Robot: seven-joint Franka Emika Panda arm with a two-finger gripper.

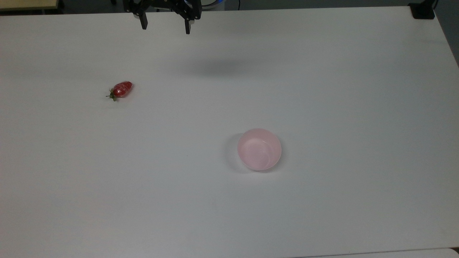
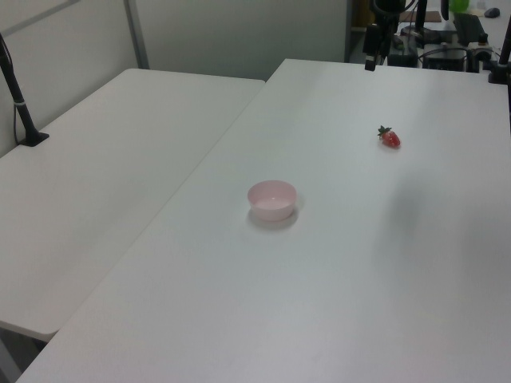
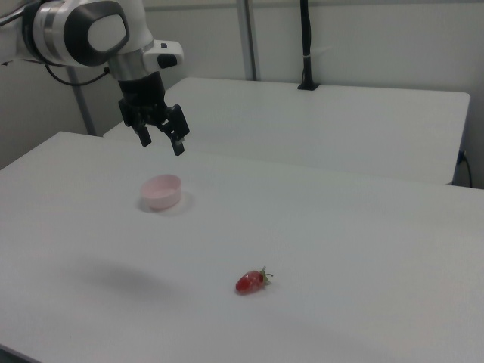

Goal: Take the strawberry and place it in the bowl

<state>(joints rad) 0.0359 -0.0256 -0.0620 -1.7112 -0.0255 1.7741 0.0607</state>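
One gripper [image 3: 161, 143] spread empty aloft, arm cropped, strawberry [image 1: 122, 89] well apart from bowl [image 1: 259, 149]

You have a bench [image 1: 322, 71] with a smooth, matt white top, faintly sheened under the light. The strawberry [image 1: 122, 89] looks glossy red, wet-bright highlights, with a dull green leafy end. The bowl [image 1: 259, 149] reads as thin pale pink plastic, smooth inside, slightly translucent. The claw [image 1: 165, 25] is matt black; arm casing glossy white.
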